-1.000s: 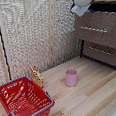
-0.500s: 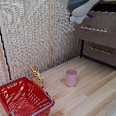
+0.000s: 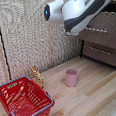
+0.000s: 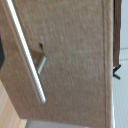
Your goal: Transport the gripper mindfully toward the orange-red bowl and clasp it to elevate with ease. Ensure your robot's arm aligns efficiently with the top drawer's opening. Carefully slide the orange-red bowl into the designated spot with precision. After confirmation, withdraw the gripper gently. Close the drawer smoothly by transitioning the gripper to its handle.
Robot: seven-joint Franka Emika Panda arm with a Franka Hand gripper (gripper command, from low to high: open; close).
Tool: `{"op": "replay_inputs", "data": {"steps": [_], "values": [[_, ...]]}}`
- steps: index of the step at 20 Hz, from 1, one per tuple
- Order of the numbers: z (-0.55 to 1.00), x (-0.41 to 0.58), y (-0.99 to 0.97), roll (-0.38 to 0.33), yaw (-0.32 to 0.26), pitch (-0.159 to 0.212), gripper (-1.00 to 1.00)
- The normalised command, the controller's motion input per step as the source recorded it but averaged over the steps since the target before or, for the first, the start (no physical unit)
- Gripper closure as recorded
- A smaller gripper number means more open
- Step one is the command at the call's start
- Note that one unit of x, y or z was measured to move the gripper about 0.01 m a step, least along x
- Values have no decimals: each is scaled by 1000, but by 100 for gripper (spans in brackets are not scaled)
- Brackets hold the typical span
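The robot's arm [image 3: 77, 12], white with dark sections, fills the upper right of the exterior view in front of the drawer cabinet. The top drawer's front [image 3: 107, 23] shows behind it, with part of its silver handle [image 3: 97, 30]. In the wrist view the grey-brown drawer front [image 4: 75, 60] fills the picture at close range, and the silver bar handle [image 4: 27, 57] runs slantwise across it. The gripper itself is hidden in the exterior view. Only a dark sliver at the edge of the wrist view may be a finger. The orange-red bowl is out of view.
A pink cup [image 3: 71, 77] stands on the wooden table [image 3: 92, 98] in the middle. A big red plastic basket [image 3: 23, 99] sits at the exterior view's left front, with a yellowish object [image 3: 36, 75] behind it. A lower drawer [image 3: 104, 52] is below the top one.
The arm has swung out toward the exterior view's left and now covers more of the cabinet. The cup and the basket have not moved.
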Motion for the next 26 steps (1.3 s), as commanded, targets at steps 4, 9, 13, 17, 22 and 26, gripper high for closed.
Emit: {"op": "replay_inputs", "data": {"steps": [4, 9, 13, 17, 22, 26], "values": [[-25, 291, -366, -37, 243, 0, -100], [-27, 27, -399, -36, 250, 41, -100], [-164, 0, -326, -54, 207, 92, -100], [-200, -93, -322, -58, 156, 82, -100], [-64, -35, -485, 20, 114, 78, 100], [188, -4, -426, 110, 16, 17, 100]]}}
